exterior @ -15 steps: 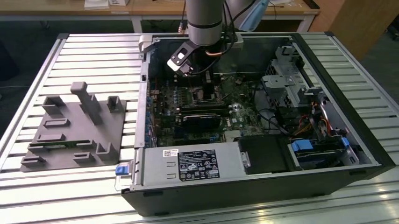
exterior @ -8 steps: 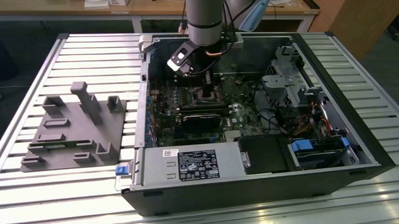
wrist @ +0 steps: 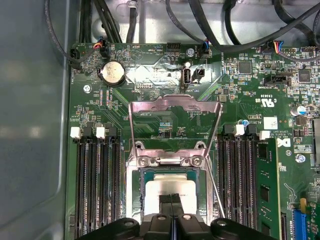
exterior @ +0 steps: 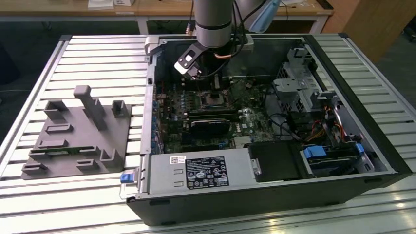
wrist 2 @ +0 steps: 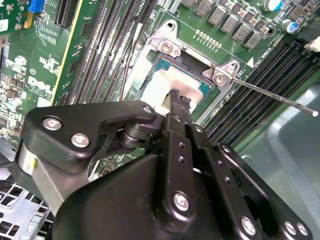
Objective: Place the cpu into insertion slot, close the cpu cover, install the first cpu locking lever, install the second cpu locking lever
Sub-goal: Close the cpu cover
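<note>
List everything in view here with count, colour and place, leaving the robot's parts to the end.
cpu: one, silvery-grey, lying in the insertion slot
insertion slot: one, silvery rim, on the green board
cpu cover: one, silvery frame, swung up open
locking lever: one plain to see, thin silvery rod, sticking out beside the slot
memory slots: several, black, on both sides of the slot
coin cell: one, silvery, on the board
cables: several, black, along the board's edge
computer case: one, black, open, on the table
table: one, silvery, slatted
fixture: one, grey, on the table at the exterior view's left of the case
arm: one, grey, reaching into the case
claw: one, black, shut, tips over the cpu
</note>
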Tool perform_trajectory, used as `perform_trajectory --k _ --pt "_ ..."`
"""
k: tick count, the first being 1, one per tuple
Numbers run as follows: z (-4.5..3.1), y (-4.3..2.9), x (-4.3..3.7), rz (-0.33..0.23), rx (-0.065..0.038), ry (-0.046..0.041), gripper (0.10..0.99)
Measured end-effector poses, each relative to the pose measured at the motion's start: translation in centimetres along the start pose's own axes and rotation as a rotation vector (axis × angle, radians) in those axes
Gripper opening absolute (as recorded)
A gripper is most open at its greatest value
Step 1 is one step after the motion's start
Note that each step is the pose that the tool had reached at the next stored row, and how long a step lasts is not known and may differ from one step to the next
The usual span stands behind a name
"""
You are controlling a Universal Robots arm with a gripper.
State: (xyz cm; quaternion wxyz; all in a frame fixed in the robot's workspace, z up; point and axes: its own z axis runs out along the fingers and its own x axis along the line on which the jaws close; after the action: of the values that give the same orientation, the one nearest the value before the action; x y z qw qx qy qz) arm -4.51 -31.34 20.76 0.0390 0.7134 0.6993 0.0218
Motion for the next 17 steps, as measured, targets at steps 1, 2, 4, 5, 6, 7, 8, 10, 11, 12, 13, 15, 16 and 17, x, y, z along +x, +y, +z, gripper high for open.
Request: perform_trajectory --k 1,2,4,5,6,7,8,10,11,12,13,15,16,17 --pt "0.00 0.00 0.00 0.000 0.000 0.0001 0.106" --pt "0.00 0.00 0.00 0.000 0.000 0.0002 0.106" --pt "0.00 0.00 0.00 0.000 0.000 0.0004 0.106" --pt "0.00 0.00 0.00 0.000 0.000 0.0004 0.106" --pt "0.00 0.00 0.00 0.000 0.000 0.0005 0.106" --pt "-0.03 0.00 -0.01 0.000 0.000 0.0004 0.106" --pt "-0.14 0.01 -0.01 0.000 0.000 0.0003 0.106" --pt "-0.53 0.05 -0.01 0.000 0.000 0.0005 0.106" --pt "-0.80 0.07 -0.02 0.000 0.000 0.0006 0.106" --pt "-1.10 0.09 -0.03 0.000 0.000 0.0005 0.106" --pt "-1.41 0.12 -0.03 0.000 0.000 0.0004 0.106" --pt "-2.05 0.17 -0.05 0.000 0.000 0.0005 0.106" --pt "-2.37 0.20 -0.05 0.000 0.000 0.0009 0.106" --pt "-2.67 0.23 -0.06 0.000 0.000 0.0011 0.106"
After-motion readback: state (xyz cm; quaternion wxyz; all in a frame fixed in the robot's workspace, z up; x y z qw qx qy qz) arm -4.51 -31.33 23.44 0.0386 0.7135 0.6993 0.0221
